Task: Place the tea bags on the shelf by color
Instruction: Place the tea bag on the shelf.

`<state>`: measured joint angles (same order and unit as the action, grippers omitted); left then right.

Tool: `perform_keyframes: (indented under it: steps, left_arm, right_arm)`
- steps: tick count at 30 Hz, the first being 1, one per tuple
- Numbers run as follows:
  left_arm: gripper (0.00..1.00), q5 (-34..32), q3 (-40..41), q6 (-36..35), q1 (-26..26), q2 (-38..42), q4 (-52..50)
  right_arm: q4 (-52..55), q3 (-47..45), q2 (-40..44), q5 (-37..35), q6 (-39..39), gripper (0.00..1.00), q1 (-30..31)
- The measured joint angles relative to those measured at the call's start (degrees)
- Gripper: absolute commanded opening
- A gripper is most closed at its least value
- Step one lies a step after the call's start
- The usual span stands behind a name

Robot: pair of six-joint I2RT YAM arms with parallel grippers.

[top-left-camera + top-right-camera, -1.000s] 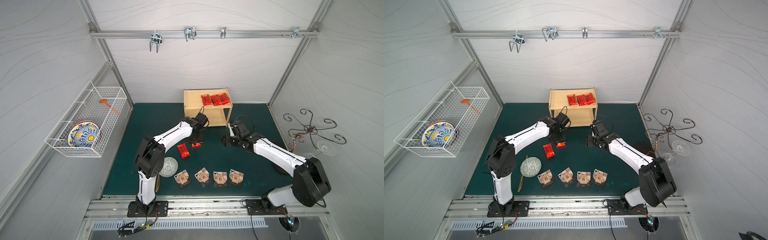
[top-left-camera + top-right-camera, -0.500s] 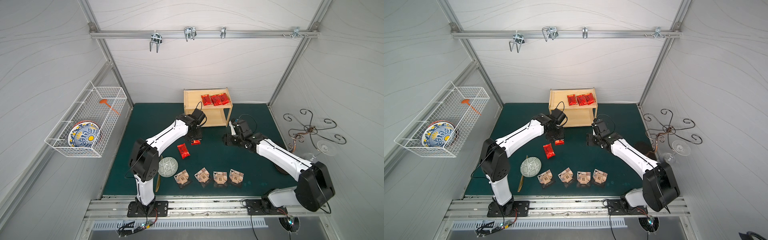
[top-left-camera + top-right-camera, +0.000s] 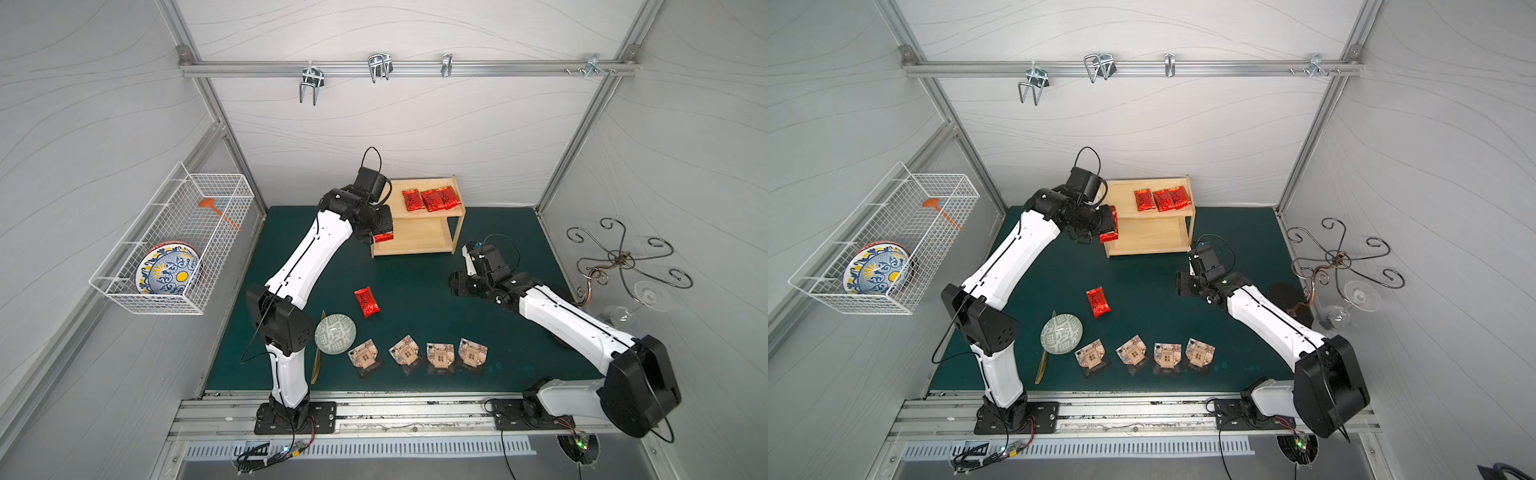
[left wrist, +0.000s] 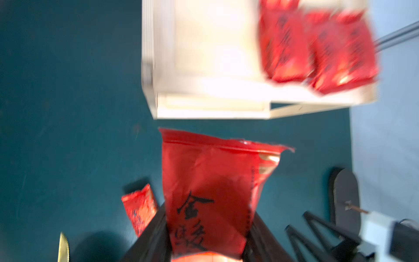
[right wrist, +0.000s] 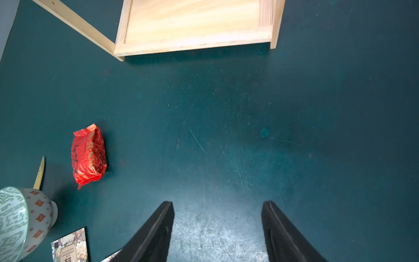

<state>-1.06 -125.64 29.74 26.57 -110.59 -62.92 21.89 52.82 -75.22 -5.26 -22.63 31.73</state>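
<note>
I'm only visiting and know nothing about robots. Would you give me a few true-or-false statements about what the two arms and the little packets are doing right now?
1. The left gripper grips a red sachet. True.
2. Four red packets lie on the top tier. False: the shelf carries three shelved sachets on top.
3. The right gripper is open and holds nothing. True.
4. The tan packets sit on the lower tier. False: all four tan pouches are in a row on the green mat.
5. A loose sachet lies on the mat. True.
</note>
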Motion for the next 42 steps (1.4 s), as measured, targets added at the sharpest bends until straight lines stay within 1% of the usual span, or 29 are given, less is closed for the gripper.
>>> perform_keyframes:
  steps: [4,7,12,22,33,42]
  left_arm:
    - [0.49,0.0,-11.6,-1.3,-1.4,-7.0,-0.5]
    - [0.49,0.5,-15.6,-1.8,-2.3,-11.5,0.5]
    - [0.49,1.6,-15.6,-1.6,-3.7,-14.6,3.8]
    - [0.47,4.6,-14.0,1.6,-6.5,-16.2,12.3]
    - [0.46,7.3,-13.9,3.5,-6.0,-18.4,15.8]
    - [0.48,7.9,-13.9,4.4,-4.4,-20.6,19.2]
  right_arm:
    - [-0.7,-0.4,-0.3,1.5,-0.1,0.67,0.0]
    - [-1.1,-0.7,-0.9,2.6,-0.3,0.67,0.0]
    - [-1.5,-1.4,-1.3,4.3,-0.8,0.67,0.0]
    - [-2.4,-1.9,-2.8,6.3,-1.6,0.67,0.0]
    - [-2.5,-1.9,-3.2,6.4,-1.6,0.67,-0.3]
    - [-2.5,-1.9,-3.2,6.4,-1.6,0.67,-0.3]
